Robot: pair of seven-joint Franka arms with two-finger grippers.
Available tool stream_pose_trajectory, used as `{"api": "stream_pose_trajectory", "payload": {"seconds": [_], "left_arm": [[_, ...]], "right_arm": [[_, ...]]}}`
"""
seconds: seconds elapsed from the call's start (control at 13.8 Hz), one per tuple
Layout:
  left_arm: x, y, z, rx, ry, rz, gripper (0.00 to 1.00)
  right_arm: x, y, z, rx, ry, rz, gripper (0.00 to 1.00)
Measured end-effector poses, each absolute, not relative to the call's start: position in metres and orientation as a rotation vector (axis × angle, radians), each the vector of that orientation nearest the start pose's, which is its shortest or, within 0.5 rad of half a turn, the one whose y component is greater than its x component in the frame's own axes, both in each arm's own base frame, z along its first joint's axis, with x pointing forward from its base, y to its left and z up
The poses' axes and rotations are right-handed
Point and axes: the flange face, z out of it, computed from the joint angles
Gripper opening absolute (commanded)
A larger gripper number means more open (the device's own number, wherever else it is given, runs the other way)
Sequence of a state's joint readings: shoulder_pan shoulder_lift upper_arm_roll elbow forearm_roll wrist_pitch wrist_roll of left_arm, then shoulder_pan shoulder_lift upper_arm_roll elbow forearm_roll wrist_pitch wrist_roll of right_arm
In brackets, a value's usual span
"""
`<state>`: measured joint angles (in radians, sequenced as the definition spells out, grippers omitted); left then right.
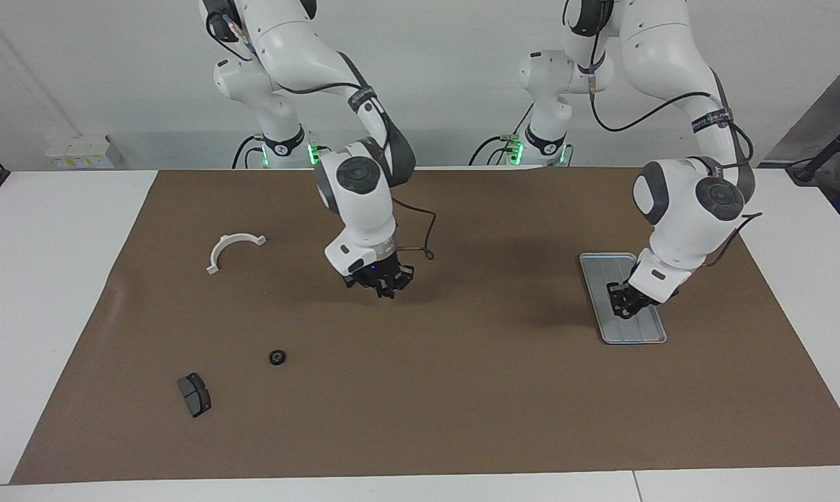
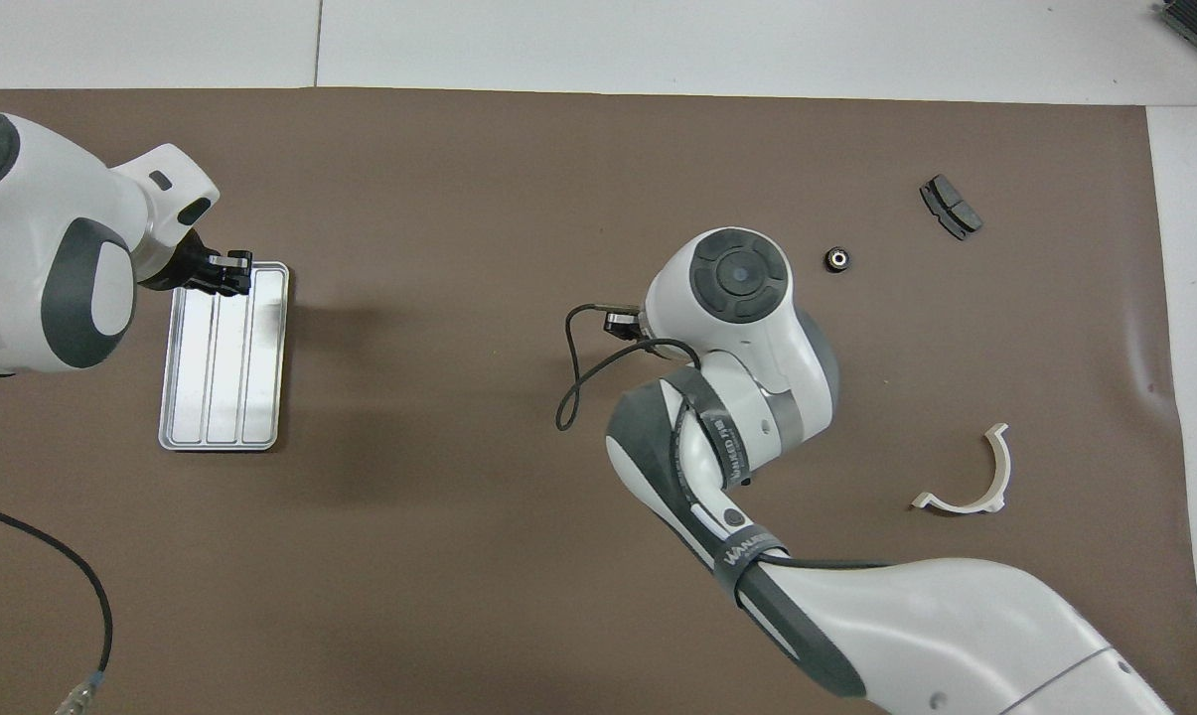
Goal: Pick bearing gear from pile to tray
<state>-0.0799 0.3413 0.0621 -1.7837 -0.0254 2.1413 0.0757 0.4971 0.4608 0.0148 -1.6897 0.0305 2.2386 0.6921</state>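
- We see the left gripper point(image 1: 625, 305) low over the silver tray point(image 1: 636, 335), above the end of the tray that is farther from the robots.
- We cannot tell if its jaws are open or closed, and we cannot tell if it has anything in them.
- The tray lies flat on the brown mat point(image 1: 461, 418), toward the left arm's end of the table. We see nothing lying in the part of the tray that shows.
- The right gripper point(image 1: 385, 287) hangs just over the middle of the mat. Its jaws are partly open, most likely around something, but we see nothing between them.
- One small black round gear point(image 1: 277, 358) lies on the mat, toward the right arm's end of the table and well apart from the tray.
- A dark grey brake pad point(image 1: 194, 394) lies near the gear, a bit farther from the robots and closer to the mat's edge.
- A white half-ring point(image 1: 233, 249) lies on the mat too. It is nearer to the robots than the gear and the brake pad, and it touches neither.
- Both grippers are well apart from the gear.
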Motion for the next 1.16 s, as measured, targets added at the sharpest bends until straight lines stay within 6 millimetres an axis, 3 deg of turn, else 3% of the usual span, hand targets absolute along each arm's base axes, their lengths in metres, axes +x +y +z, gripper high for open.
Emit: {"api": "stream_pose_trajectory", "payload": {"seconds": [0.15,0.22,0.29,0.36,0.44,0.51,0.65,0.87,0.95,1.09,1.16], "left_arm": [[0.627,0.001,0.344,-3.136,0.159,-0.055,0.03],[0.616,0.003,0.332,-3.135,0.163,-0.065,0.27],[0.608,0.002,0.324,-3.136,0.166,-0.063,0.61],[0.603,0.001,0.321,-3.137,0.168,-0.060,0.85],[0.601,0.000,0.322,-3.137,0.170,-0.063,0.96],[0.601,0.000,0.326,-3.137,0.172,-0.073,1.00],[0.604,-0.003,0.335,-3.136,0.180,-0.105,1.00],[0.616,-0.016,0.356,-3.140,0.192,-0.170,1.00],[0.620,-0.029,0.363,-3.151,0.173,-0.187,1.00],[0.621,-0.075,0.373,-3.170,0.094,-0.206,1.00],[0.618,-0.103,0.374,-3.179,0.054,-0.207,1.00]], "right_arm": [[0.590,0.368,0.324,-3.049,0.333,-0.083,0.00],[0.588,0.383,0.316,-3.051,0.341,-0.083,0.00],[0.585,0.396,0.312,-3.051,0.348,-0.083,0.00],[0.580,0.406,0.310,-3.051,0.346,-0.084,0.02],[0.576,0.412,0.310,-3.057,0.334,-0.083,0.27],[0.571,0.417,0.309,-3.080,0.310,-0.076,0.51],[0.564,0.423,0.308,-3.119,0.274,-0.063,0.72],[0.571,0.416,0.314,-3.120,0.291,-0.086,0.76],[0.579,0.409,0.317,-3.112,0.311,-0.102,0.76],[0.599,0.386,0.323,-3.098,0.362,-0.129,0.82],[0.608,0.373,0.325,-3.097,0.365,-0.136,0.93]]}}
